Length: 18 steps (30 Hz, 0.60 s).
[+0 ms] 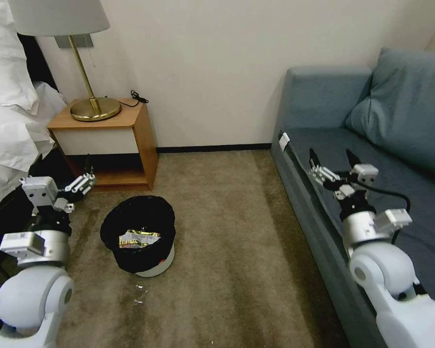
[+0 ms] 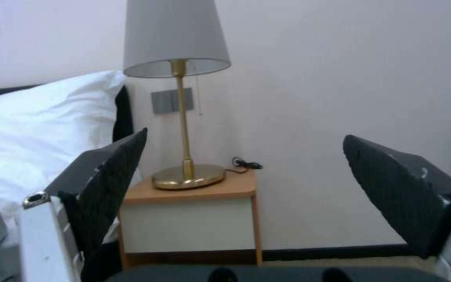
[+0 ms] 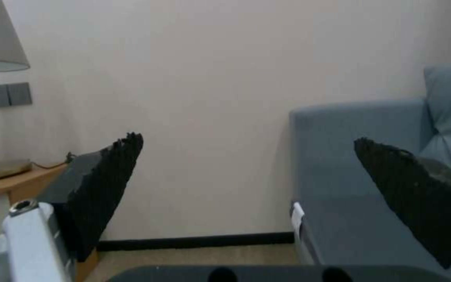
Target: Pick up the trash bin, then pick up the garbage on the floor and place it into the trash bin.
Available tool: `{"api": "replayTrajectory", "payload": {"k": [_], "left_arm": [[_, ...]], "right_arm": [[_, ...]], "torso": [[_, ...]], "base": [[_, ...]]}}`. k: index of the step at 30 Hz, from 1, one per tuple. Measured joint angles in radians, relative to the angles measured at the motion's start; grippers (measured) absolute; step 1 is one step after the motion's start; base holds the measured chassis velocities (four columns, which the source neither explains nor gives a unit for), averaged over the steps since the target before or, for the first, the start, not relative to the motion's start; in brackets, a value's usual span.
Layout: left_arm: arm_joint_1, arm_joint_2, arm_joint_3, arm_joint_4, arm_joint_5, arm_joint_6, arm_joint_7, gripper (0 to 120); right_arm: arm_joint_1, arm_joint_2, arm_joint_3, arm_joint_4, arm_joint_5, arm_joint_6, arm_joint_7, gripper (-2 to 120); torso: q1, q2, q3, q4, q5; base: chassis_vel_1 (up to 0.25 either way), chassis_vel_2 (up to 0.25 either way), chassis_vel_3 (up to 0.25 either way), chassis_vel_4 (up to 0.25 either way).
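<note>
The trash bin [image 1: 160,263], white with a black liner over its rim, stands on the carpet. Inside it lies garbage [image 1: 139,238]: a crumpled yellow-brown wrapper with a white piece beside it. Two tiny white scraps [image 1: 139,294] lie on the carpet just in front of the bin. My left gripper [image 1: 84,176] hangs open and holds nothing, up and to the left of the bin, before the nightstand. In the left wrist view the left gripper [image 2: 246,172] faces the lamp. My right gripper [image 1: 333,162] is open with nothing in it over the sofa's front edge, and the right gripper [image 3: 251,172] faces the wall.
A wooden nightstand [image 1: 140,135] with a brass lamp [image 1: 94,108] stands against the wall behind the bin. A bed with white pillows [image 1: 9,111] borders the left side. A blue sofa [image 1: 372,145] fills the right. Carpet [image 1: 227,232] stretches between bin and sofa.
</note>
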Motion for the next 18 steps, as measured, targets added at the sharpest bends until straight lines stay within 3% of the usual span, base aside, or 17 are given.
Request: {"api": "replayTrajectory", "payload": {"k": [8,18], "left_arm": [[0.051,-0.014,-0.006,-0.036,-0.023,0.009,-0.003,100],[0.054,-0.013,-0.009,-0.04,-0.03,0.013,-0.006,100]], "right_arm": [[-0.048,-0.02,0.043,0.04,-0.016,-0.036,-0.005,100],[-0.047,-0.025,0.044,0.041,-0.015,-0.039,-0.007,100]], "torso": [[0.0,0.0,0.0,-0.0004,-0.0002],[0.0,0.0,0.0,-0.0004,0.0]], "base": [[0.0,0.0,0.0,0.0],[0.0,0.0,0.0,0.0]]}}
